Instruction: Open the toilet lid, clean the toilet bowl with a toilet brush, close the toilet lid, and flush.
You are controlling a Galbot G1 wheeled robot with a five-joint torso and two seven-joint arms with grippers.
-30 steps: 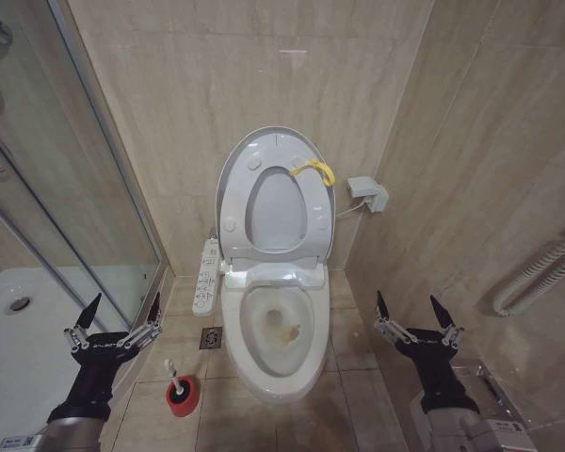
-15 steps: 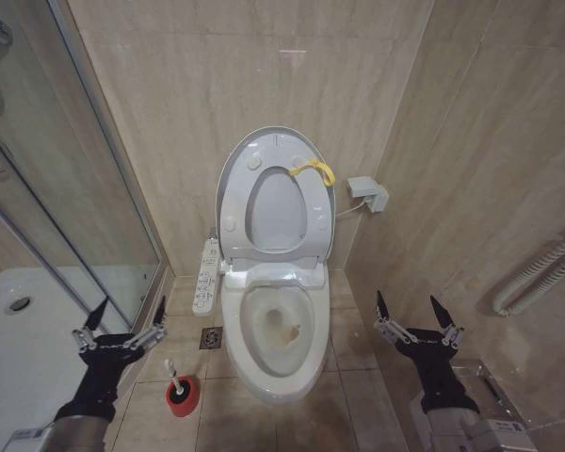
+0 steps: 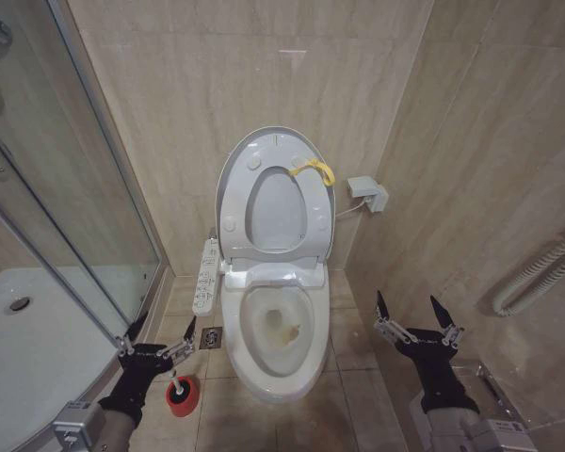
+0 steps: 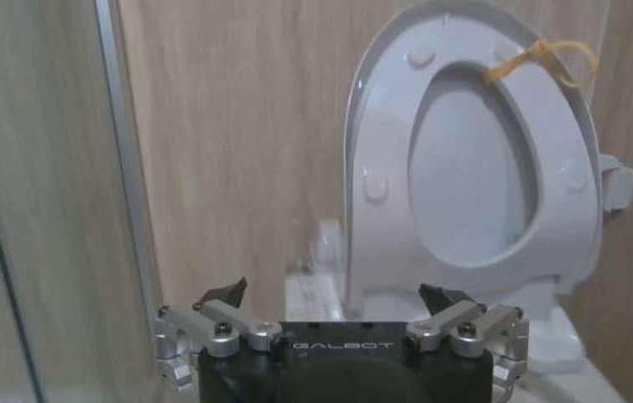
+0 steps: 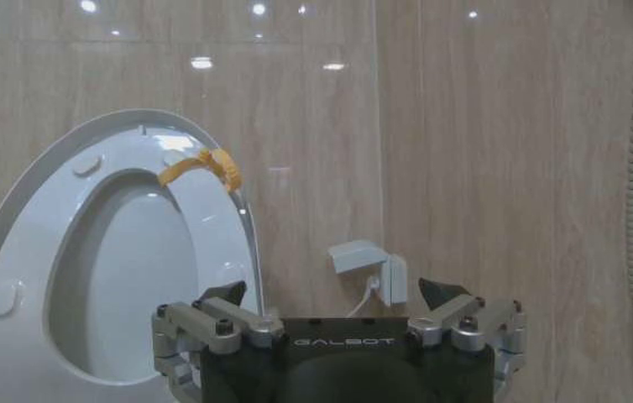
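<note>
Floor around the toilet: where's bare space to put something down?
Bare tiles lie right of the toilet bowl, between it and the right gripper. The left is crowded: toilet brush, floor drain, left gripper and shower tray.

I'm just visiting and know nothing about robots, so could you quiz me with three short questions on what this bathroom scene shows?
1. True or false: the toilet lid is raised against the wall.
2. Which gripper is nearest the toilet brush? A) left gripper B) right gripper
3. Fill in: the toilet bowl has yellowish-brown ____ inside.

Key
1. True; lid and seat ring both stand up.
2. A; its open fingers sit just above the brush in its red holder.
3. Staining.
</note>
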